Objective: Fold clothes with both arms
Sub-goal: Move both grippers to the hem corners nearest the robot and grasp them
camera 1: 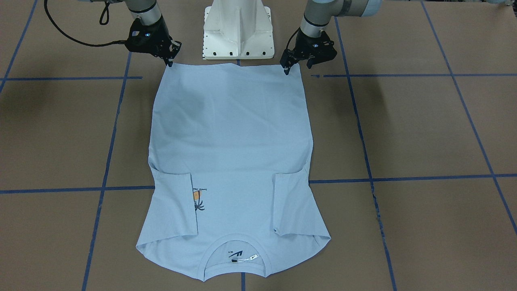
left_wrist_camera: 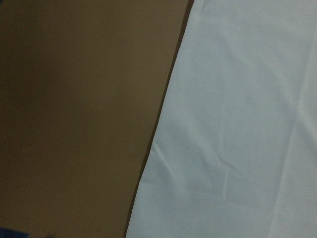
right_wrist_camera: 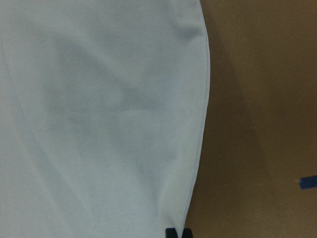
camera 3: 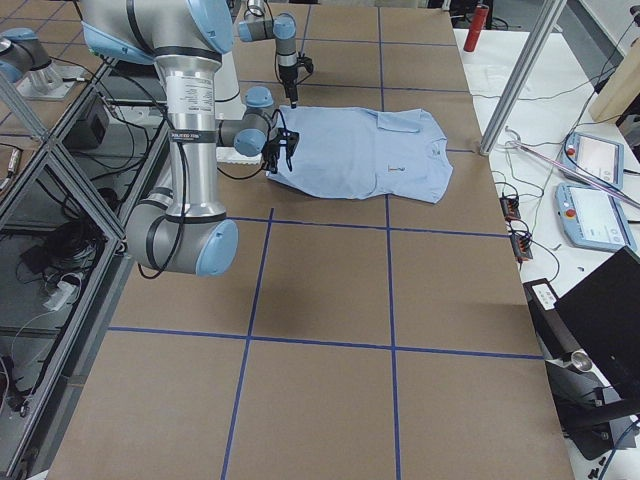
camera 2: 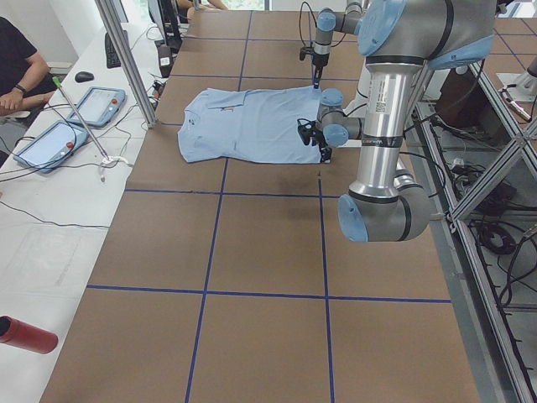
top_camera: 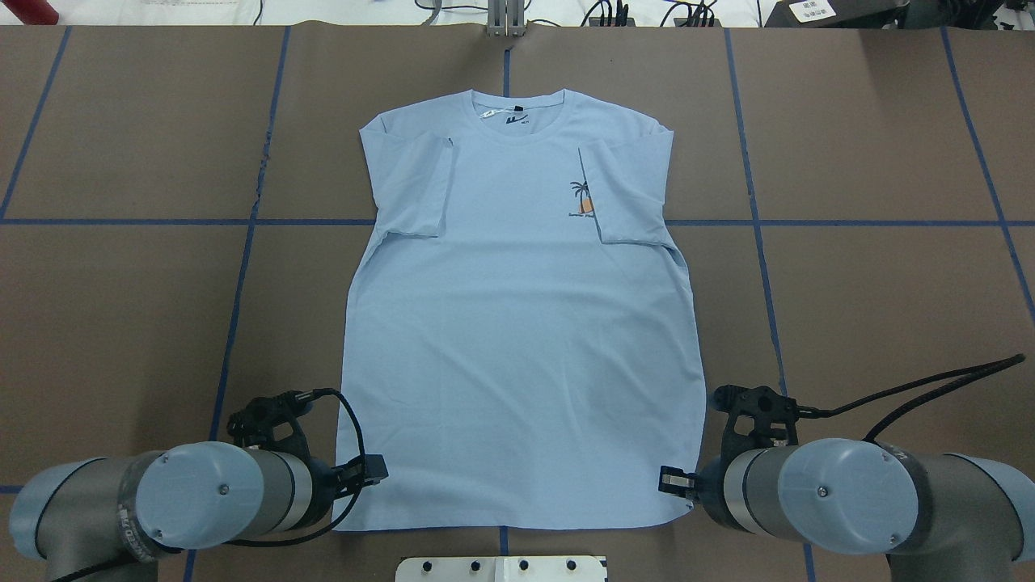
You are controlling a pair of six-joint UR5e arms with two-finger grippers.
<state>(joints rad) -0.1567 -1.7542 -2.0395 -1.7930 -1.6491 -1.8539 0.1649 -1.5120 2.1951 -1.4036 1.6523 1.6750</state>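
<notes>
lying flat, the pale-blue t-shirt (top_camera: 517,323) looks smooth.

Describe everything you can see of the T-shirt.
The light blue short-sleeved T-shirt, of soft-looking knit, lies flat, face up on the table, collar away from the robot. Both sleeves are folded in over the chest; one partly covers the palm print. A dark label shows inside the collar. The left tool and right tool sit at its hem corners; their grip is unclear.
</notes>
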